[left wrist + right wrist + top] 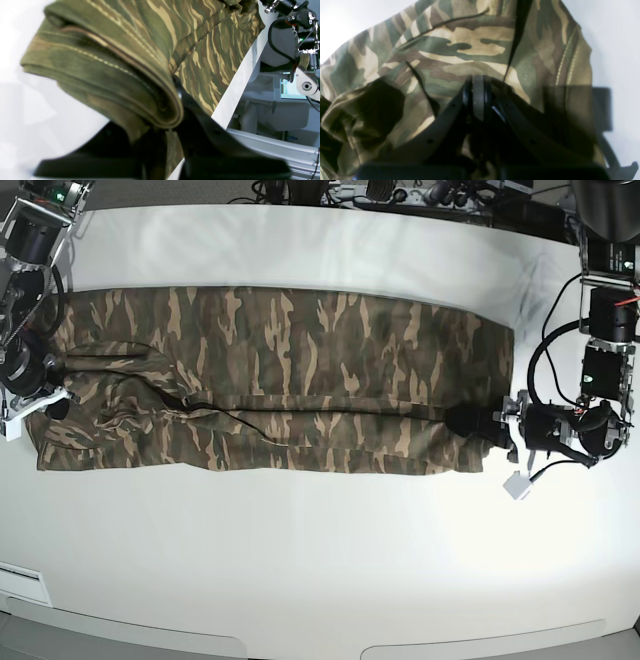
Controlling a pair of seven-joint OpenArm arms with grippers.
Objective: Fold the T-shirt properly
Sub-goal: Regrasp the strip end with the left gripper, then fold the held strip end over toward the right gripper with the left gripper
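The camouflage T-shirt (280,370) lies spread lengthwise across the white table, its near strip doubled over along a crease. On the right of the base view, my left gripper (472,423) sits at the shirt's right end. The left wrist view shows this gripper (171,110) shut on a thick folded, stitched edge of the T-shirt (120,65). My right gripper (55,405) is at the shirt's left end, where the cloth is bunched. In the right wrist view its fingertips (478,92) are pressed together on the T-shirt (460,52), and cloth shows between the finger bases.
The white table (320,560) extends well in front of the shirt and behind it. Its far edge (240,82) runs well behind my left gripper. Arm links and cables (600,350) stand at the right side, the other arm (25,270) at the left.
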